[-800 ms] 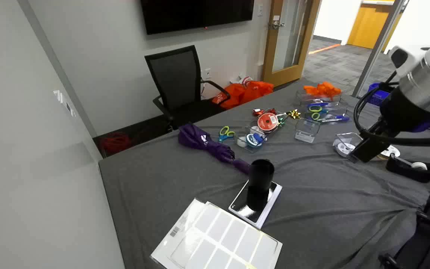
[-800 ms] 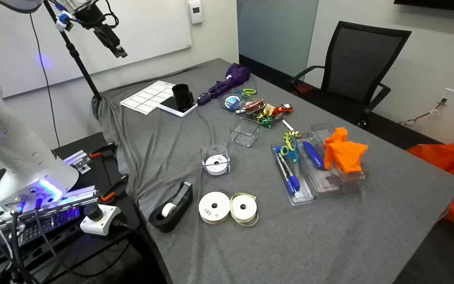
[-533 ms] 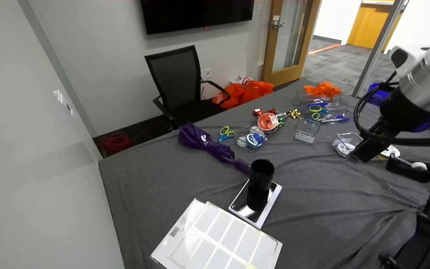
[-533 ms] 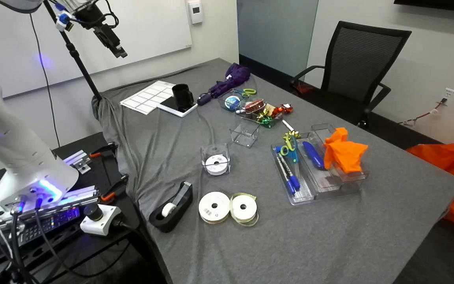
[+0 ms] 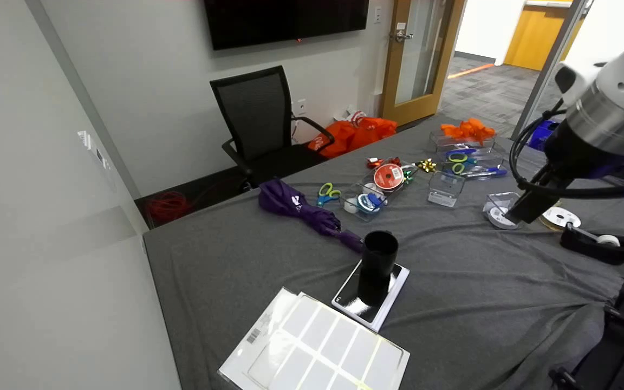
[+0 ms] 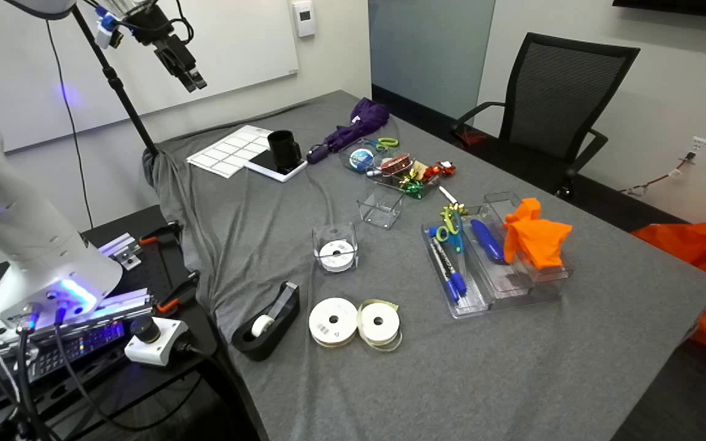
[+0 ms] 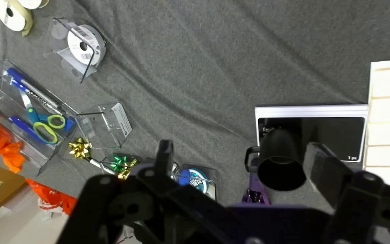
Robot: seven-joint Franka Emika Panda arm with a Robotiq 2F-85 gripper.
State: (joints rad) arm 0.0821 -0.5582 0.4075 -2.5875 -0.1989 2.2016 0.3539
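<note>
The black mug stands upright on a flat black-topped box on your grey-covered bench. Your tool hangs in the air well apart from it, jaws spread wide and gripping nothing; your wrist view shows the mug in the space between them. Just beside the box you have white sheets, and near the mug lies the narrow end of a folded purple umbrella. A little farther along the bench you find green-and-blue scissors and a red ribbon spool. Beyond those sits a clear box with a white spool in it, then a black tape dispenser. Farther still on your bench come blue markers and a bright orange cloth; past the bench's edge stands a black chair near some crumpled orange bags.
</note>
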